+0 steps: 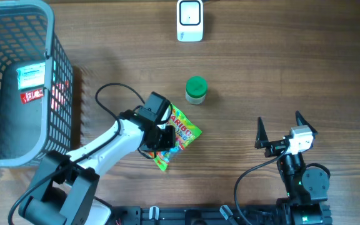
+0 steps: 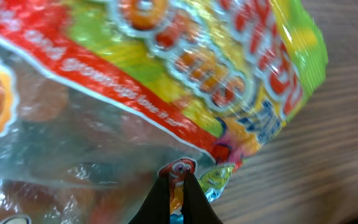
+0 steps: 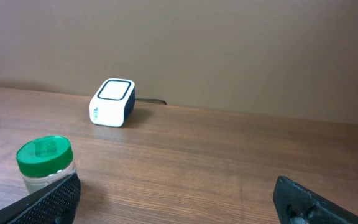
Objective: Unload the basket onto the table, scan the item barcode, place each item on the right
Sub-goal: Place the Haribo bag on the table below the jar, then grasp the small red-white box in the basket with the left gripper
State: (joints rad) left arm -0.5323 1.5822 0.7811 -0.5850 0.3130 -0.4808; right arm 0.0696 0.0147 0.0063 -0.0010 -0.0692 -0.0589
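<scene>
A colourful candy bag (image 1: 179, 134) lies on the wooden table near the middle; close up, the candy bag (image 2: 166, 81) fills the left wrist view. My left gripper (image 1: 161, 140) is shut just over the bag's edge, its dark fingertips (image 2: 194, 199) with nothing between them. The white barcode scanner (image 1: 190, 20) stands at the far edge of the table, and the scanner (image 3: 112, 102) also shows in the right wrist view. My right gripper (image 1: 280, 129) rests at the near right, open wide, with nothing between its fingers (image 3: 51, 199).
A small jar with a green lid (image 1: 196, 89) stands just beyond the bag; the jar (image 3: 45, 163) sits left of the right gripper. A grey wire basket (image 1: 56, 75) holding packaged items occupies the far left. A black cable loops beside the left arm.
</scene>
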